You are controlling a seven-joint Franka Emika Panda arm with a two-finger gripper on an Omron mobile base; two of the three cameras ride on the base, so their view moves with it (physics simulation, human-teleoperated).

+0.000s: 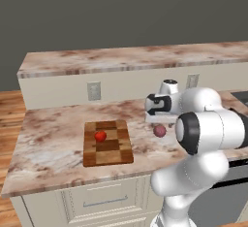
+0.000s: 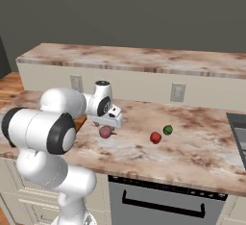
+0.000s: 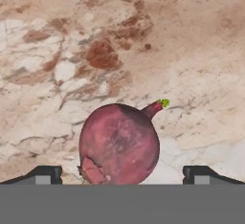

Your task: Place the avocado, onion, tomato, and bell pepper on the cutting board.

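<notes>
Left base view, board: we see the cutting board (image 1: 107,142) lying flat on the marble counter (image 1: 48,143), with the tomato (image 1: 100,136) resting on it near the middle, so one of four vegetables is already in place.
Left base view, onion: the onion (image 1: 159,131) sits on the counter to the right of the board and apart from it, just below the gripper (image 1: 159,122), whose hand hangs over it, we judge in order to pick it next.
Right base view, leftovers: the bell pepper (image 2: 155,137) and the avocado (image 2: 167,130) lie near each other on bare counter, well apart from the board (only an edge of it peeks out behind the arm).
Right base view, hand: the hand points down above the onion, not touching it as far as we can tell.
Hand view, pincer: the two fingertips (image 3: 45,174) stand wide apart, one at each side of the onion, with clear gaps, so nothing is held.
Hand view, alignment: the onion lies between the tips, slightly nearer the left one, its stem pointing up and right; we judge that a descent and a close would follow.
</notes>
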